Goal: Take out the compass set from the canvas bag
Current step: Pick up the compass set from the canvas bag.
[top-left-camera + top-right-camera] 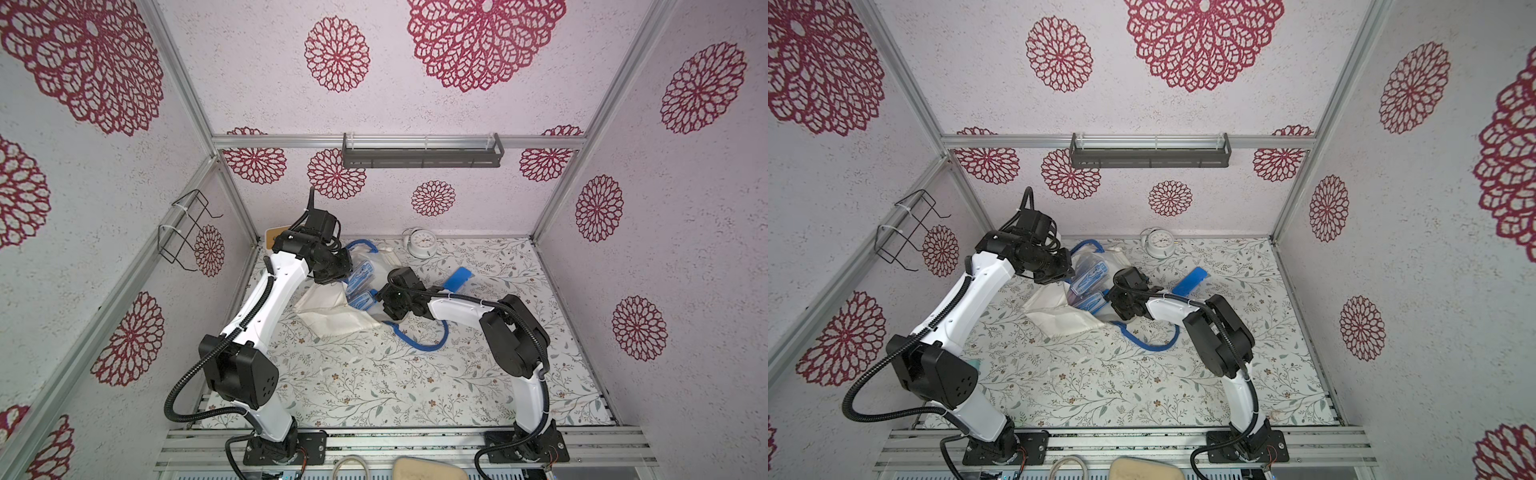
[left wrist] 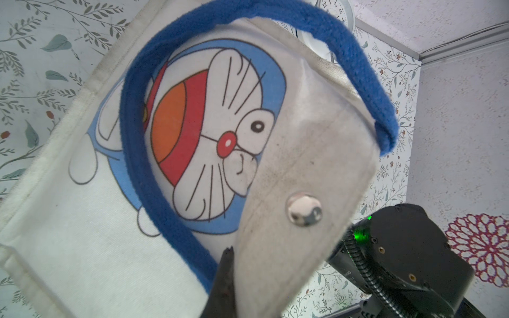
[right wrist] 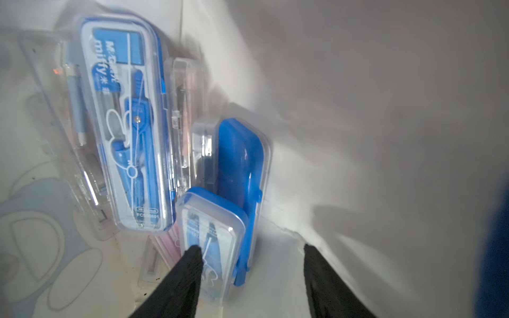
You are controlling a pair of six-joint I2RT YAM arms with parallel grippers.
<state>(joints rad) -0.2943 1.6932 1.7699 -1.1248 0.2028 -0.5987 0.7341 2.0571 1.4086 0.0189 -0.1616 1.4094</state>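
The canvas bag point(image 1: 332, 311) lies on the table, off-white with blue handles point(image 1: 419, 343) and a cartoon print point(image 2: 209, 132). My left gripper point(image 2: 234, 275) is shut on the bag's rim flap by the snap button point(image 2: 304, 210) and holds the mouth up; only one of its fingers point(image 2: 224, 278) shows. My right gripper point(image 3: 252, 256) is open inside the bag. Several compass set cases lie there: a large clear-and-blue one point(image 3: 126, 124), one standing on edge point(image 3: 239, 165), and a near one point(image 3: 212, 228) that one fingertip point(image 3: 190, 264) overlaps. In both top views the cases point(image 1: 1090, 276) show in the bag's mouth.
A blue case point(image 1: 459, 278) lies on the table outside the bag, right of the right wrist. A white alarm clock point(image 1: 422, 243) stands at the back wall. The loose handle loop lies in front of the right arm. Walls close in on three sides.
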